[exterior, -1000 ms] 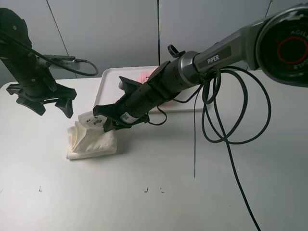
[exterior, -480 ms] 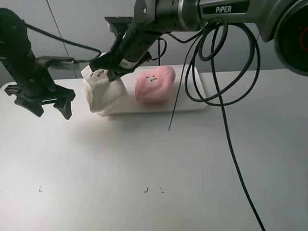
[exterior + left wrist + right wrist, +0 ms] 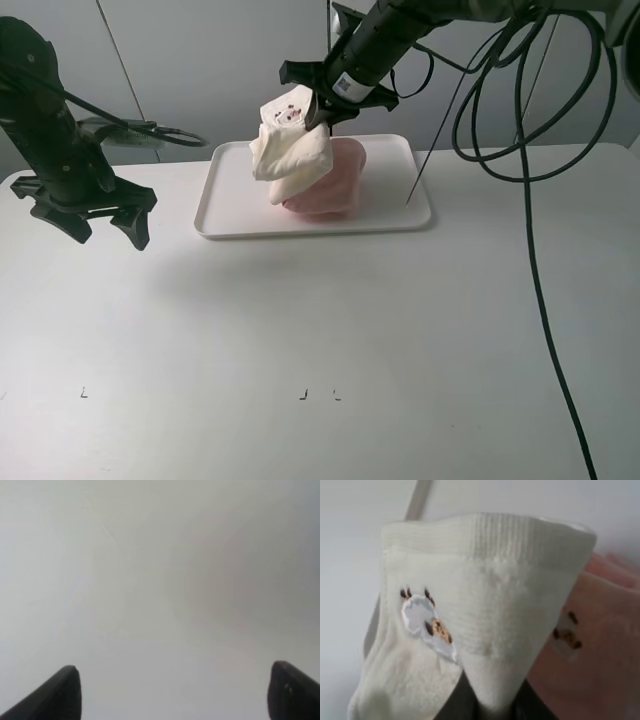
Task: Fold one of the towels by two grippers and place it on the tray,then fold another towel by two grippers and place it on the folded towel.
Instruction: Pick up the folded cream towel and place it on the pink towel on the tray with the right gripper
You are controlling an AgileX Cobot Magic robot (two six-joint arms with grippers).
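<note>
Cream towel carried above the tray

From overhead, the right gripper (image 3: 318,108), jaws clamped on the cream-white towel (image 3: 288,150), hung over the pink towel (image 3: 335,180) on the white tray (image 3: 400,215); the left gripper (image 3: 88,218) pointed downward, jaws apart, beside the tray. Its wrist camera showed two spread fingertips (image 3: 60,692); the right's showed cream terry (image 3: 485,610) pinched close.

A white bench (image 3: 330,330) is seen across the whole near part of the scene, plain and smooth. Small dark marks (image 3: 318,395) are printed on it close to the near edge, about the middle, and one more small mark (image 3: 84,392) is found at the near left. Behind the bench, at the far side, a pale grey wall (image 3: 220,70) is seen, divided by thin dark lines into panels.
</note>
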